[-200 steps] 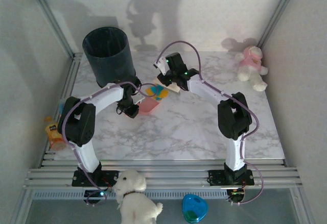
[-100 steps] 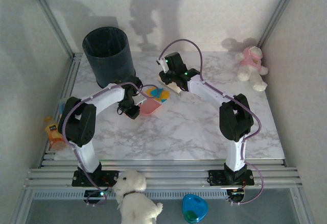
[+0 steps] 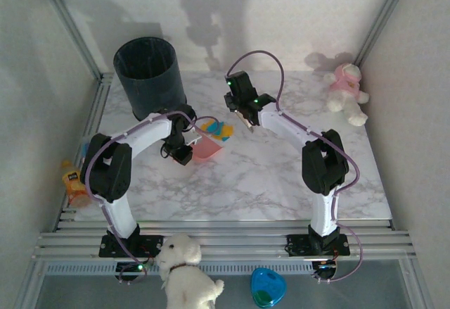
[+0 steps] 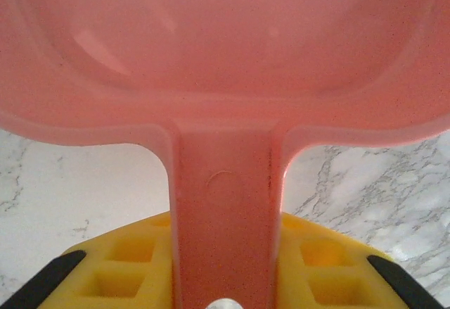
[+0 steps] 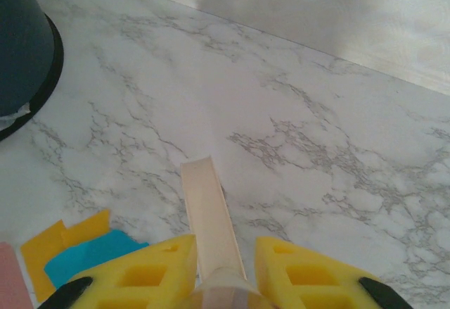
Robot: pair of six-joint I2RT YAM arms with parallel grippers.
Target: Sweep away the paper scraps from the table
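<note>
The paper scraps (image 3: 216, 129), a small cluster of flat orange-yellow and teal-blue bits, lie on the white grey-veined marble-look table (image 3: 267, 175) left of centre in the overhead view, below and right of the tall dark round bin (image 3: 148, 77). The left gripper (image 4: 225, 270) is pressed tight on the handle of the pink plastic dustpan (image 4: 225, 62), whose pan sits just to the lower left of the scraps with its mouth turned toward them; whether its lip touches the paper cannot be told. The right gripper (image 3: 244, 117), just to the right of the scraps, pinches a narrow pale cream strip-like tool (image 5: 206, 210) between its yellow fingers (image 5: 144, 274). In the right wrist view the tool's long axis runs up the frame, and the scraps sit at lower left, beside the fingers and well short of the tool's tip, with a sliver of pink pan in the bottom left corner. The scraps thus lie between tool and pan, so the coming stroke probably runs leftward and down the overhead frame, the right arm pushing toward the pan in the left arm's grip
</note>
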